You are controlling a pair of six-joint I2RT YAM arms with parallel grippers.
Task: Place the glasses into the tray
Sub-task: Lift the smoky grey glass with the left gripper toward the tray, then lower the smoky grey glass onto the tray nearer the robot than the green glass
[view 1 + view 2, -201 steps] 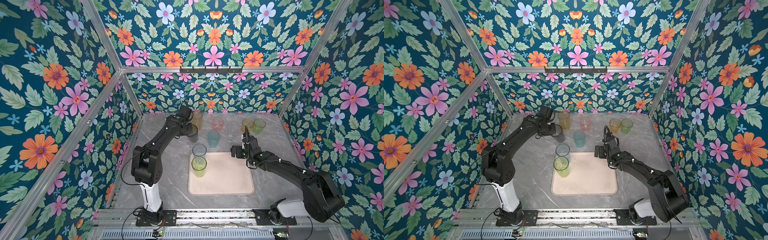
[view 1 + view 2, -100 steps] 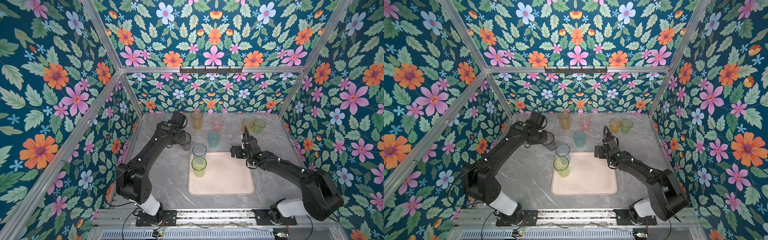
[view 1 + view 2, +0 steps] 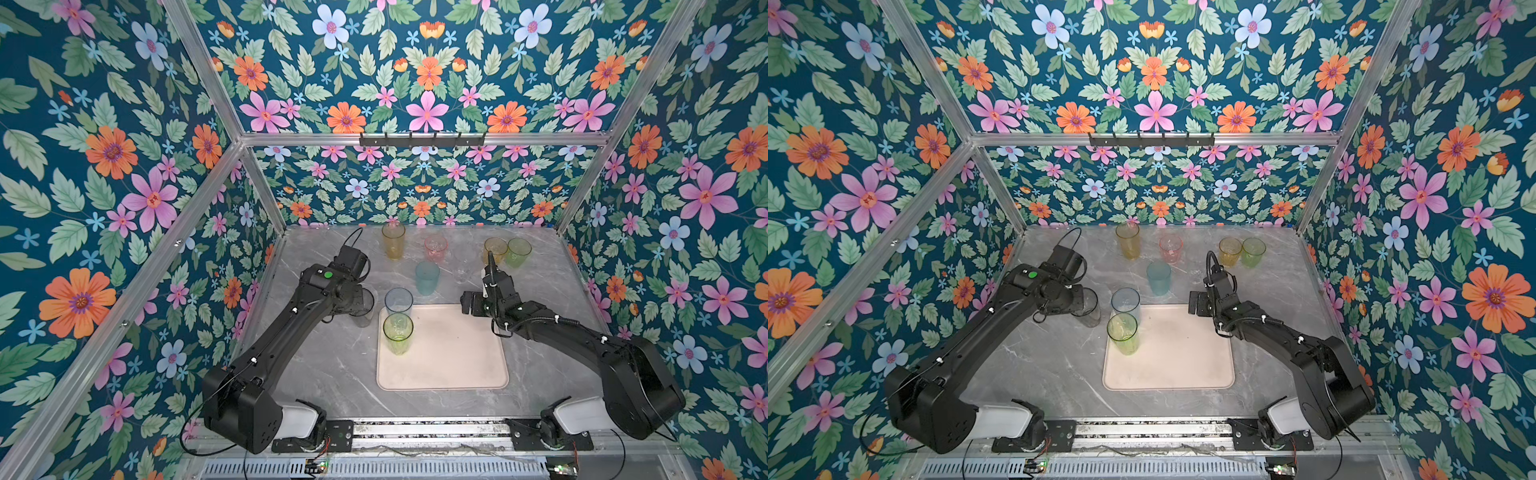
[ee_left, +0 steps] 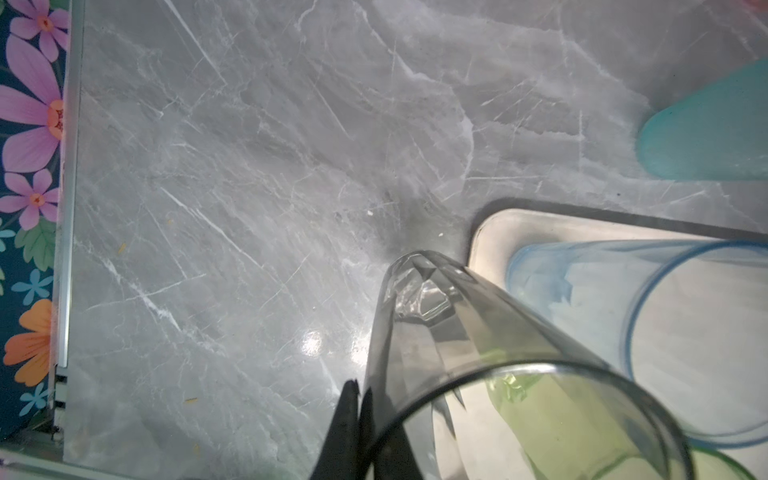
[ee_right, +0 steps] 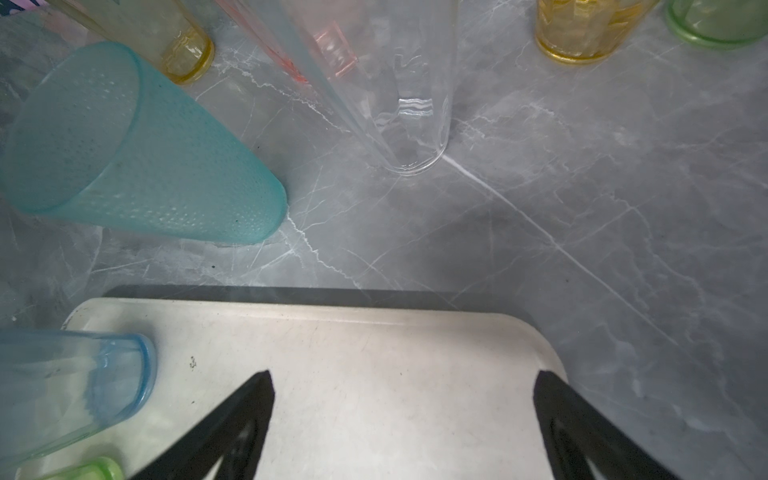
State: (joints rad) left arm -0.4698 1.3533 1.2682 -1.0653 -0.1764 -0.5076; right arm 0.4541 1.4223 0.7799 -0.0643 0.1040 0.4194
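Observation:
My left gripper (image 4: 358, 388) is shut on the rim of the smoky dark glass (image 4: 449, 345), one finger inside and one outside. In both top views that glass (image 3: 362, 311) sits just left of the beige tray's (image 3: 457, 365) far left corner. A blue-grey glass (image 3: 398, 300) and a yellow-green glass (image 3: 398, 337) stand in the tray along its left side. On the table behind stand teal (image 3: 427, 277), tall amber (image 3: 393, 241), pink (image 3: 435, 248), clear (image 3: 462, 270), short amber (image 3: 495, 249) and green (image 3: 518, 252) glasses. My right gripper (image 5: 403, 382) hangs open and empty over the tray's far right corner.
Floral walls with aluminium posts (image 3: 266, 195) close in the grey marble table (image 3: 332, 374) on three sides. The arm bases sit on a rail (image 3: 415, 428) at the front edge. Bare tray surface (image 3: 1183, 357) lies right of the two glasses.
My left arm has swung forward and left from the back of the table, carrying the smoky glass to just left of the tray's far left corner. The right arm has not moved.

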